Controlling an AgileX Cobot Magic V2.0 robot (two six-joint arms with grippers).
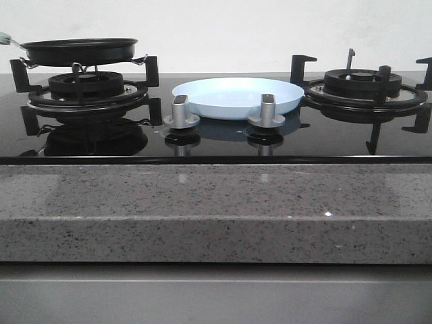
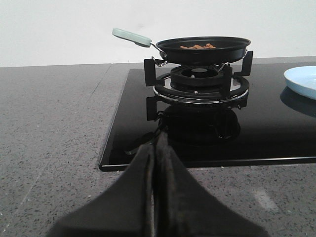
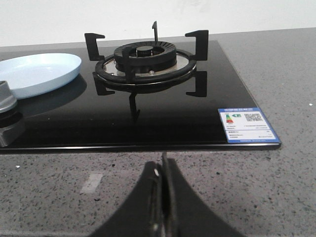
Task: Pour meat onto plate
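Note:
The meat [image 2: 197,47] is a small heap of orange-brown pieces inside a black frying pan [image 2: 202,48] with a pale green handle [image 2: 131,36]. The pan [image 1: 79,50] stands on the left burner. The pale blue plate [image 1: 237,96] lies flat in the middle of the black glass hob, behind the two knobs; it also shows in the left wrist view [image 2: 302,80] and the right wrist view [image 3: 37,73]. My left gripper [image 2: 154,148] is shut and empty over the counter in front of the left burner. My right gripper [image 3: 163,165] is shut and empty in front of the right burner. Neither gripper shows in the front view.
The right burner [image 1: 364,91] with black pan supports stands bare. Two silver knobs [image 1: 181,111] [image 1: 267,110] stand in front of the plate. A blue energy label [image 3: 246,124] sits on the hob's front right corner. A grey speckled counter [image 1: 216,209] surrounds the hob.

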